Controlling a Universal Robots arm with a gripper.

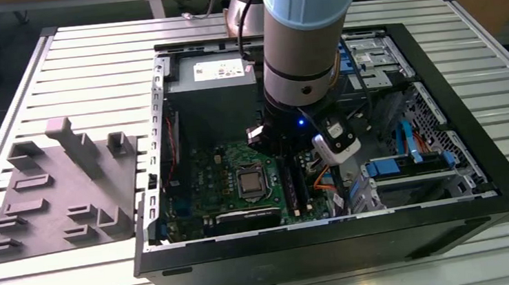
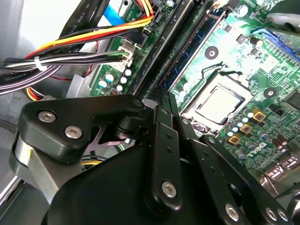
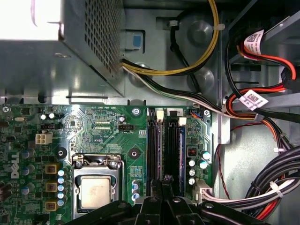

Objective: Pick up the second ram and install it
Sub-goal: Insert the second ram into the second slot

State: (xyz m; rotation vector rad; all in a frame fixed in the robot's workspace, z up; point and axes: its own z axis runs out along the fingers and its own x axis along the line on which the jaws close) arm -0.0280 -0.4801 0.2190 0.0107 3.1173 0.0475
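Observation:
My gripper (image 1: pixel 271 144) is down inside the open computer case (image 1: pixel 338 249), over the green motherboard (image 1: pixel 211 181). In both wrist views its black fingers stand pressed together, shut, just above the long black memory slots (image 3: pixel 154 150). A dark blue-green ram (image 2: pixel 197 44) with a pale dotted edge stands in one slot and runs right up to the gripper (image 2: pixel 166 96). The same ram (image 3: pixel 173 150) lies beside the gripper (image 3: pixel 164 180) in the first wrist view. Whether the fingers touch or hold it, I cannot tell.
The silver processor (image 3: pixel 96 192) sits close beside the slots. Bundled cables (image 3: pixel 262 187) crowd the slots' other side. A grey power supply (image 1: pixel 211 70) fills the case's far end. A grey foam tray (image 1: pixel 56 194) lies on the table at the exterior view's left.

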